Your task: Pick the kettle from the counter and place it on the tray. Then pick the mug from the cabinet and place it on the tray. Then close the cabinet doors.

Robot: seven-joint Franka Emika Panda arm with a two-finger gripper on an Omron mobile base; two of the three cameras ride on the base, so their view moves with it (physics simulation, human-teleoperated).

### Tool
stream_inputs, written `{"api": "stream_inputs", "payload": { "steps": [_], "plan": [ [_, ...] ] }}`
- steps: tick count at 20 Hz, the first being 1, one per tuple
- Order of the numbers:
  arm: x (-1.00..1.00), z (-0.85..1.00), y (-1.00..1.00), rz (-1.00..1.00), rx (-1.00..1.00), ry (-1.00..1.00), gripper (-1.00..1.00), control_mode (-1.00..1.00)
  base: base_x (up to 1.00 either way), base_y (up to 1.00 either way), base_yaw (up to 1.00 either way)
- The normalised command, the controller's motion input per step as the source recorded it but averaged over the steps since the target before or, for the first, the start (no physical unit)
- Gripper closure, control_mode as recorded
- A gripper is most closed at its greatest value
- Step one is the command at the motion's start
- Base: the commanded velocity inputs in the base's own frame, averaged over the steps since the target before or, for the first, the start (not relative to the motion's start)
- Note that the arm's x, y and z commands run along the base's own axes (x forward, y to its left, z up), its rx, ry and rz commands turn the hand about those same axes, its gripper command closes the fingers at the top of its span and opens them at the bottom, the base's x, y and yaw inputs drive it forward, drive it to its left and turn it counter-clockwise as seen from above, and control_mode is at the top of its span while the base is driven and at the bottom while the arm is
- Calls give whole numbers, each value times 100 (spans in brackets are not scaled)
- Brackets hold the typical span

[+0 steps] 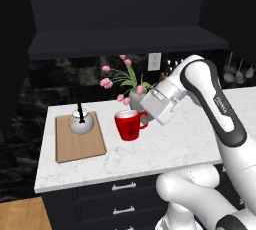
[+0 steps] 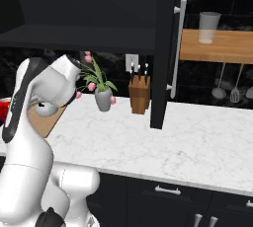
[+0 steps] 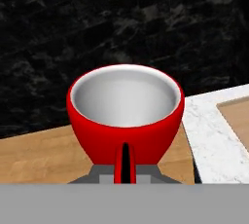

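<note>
My gripper [image 1: 145, 122] is shut on the side handle of the red mug [image 1: 128, 125], which it holds upright over the counter [image 1: 175, 144], just right of the tray [image 1: 80, 144]. In the hand view the mug [image 3: 125, 116] faces me with its pale inside showing, and the gripper [image 3: 125, 172] clamps its handle. The silver-white kettle [image 1: 81, 122] stands on the far part of the tray. Above, the black cabinet [image 1: 125, 41] is open with its dark shelf bare. One cabinet door [image 2: 165, 48] stands swung out with its silver handle [image 2: 178, 48] showing.
A grey vase of pink tulips [image 1: 134, 94] stands right behind the mug. A knife block [image 2: 140, 95] sits by the back wall. A wooden shelf [image 2: 217, 46] with a glass hangs at the right, utensils beneath it. Dark drawers [image 1: 125, 189] run under the counter.
</note>
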Motion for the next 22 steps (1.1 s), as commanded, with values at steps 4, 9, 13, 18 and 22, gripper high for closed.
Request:
{"api": "stream_inputs", "payload": {
  "steps": [4, 9, 13, 18, 22],
  "plan": [
    [30, -75, 24, 0, 22, 0, 100, -100, 0, 0, 0],
    [54, -63, 21, 0, 9, 3, 100, -100, 0, 0, 0],
    [78, -29, 17, 0, 0, 1, 100, -100, 0, 0, 0],
    [71, -23, 31, 0, -4, 1, 100, -100, 0, 0, 0],
    [55, -29, 53, 0, -14, 0, 100, -100, 0, 0, 0]
  ]
}}
